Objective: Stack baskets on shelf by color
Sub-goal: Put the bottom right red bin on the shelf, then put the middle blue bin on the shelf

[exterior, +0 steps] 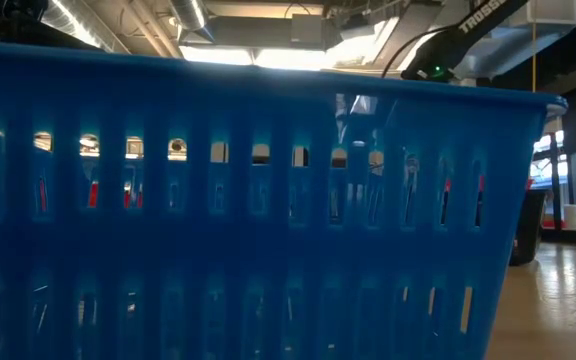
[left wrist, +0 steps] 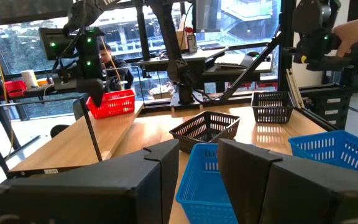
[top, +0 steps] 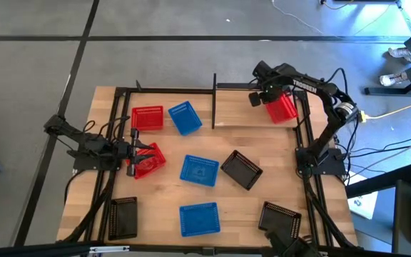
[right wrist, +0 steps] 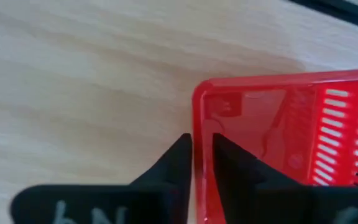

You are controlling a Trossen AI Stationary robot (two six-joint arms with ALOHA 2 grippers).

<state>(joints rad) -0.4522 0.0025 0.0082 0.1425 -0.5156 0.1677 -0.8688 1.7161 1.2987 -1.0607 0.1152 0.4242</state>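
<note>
Right gripper (top: 257,98) straddles the rim of a red basket (top: 282,107) on the shelf (top: 223,87) board's right end, jaws narrow and seemingly just loosening; judged best to part fully and lift straight up; left gripper (top: 130,153), spread, waits left of the shelf.

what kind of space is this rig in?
Probably a robotics lab or workshop: polished concrete floor with loose cables, exposed ceiling ducts, and more desks and equipment behind the wooden table, by large windows.
</note>
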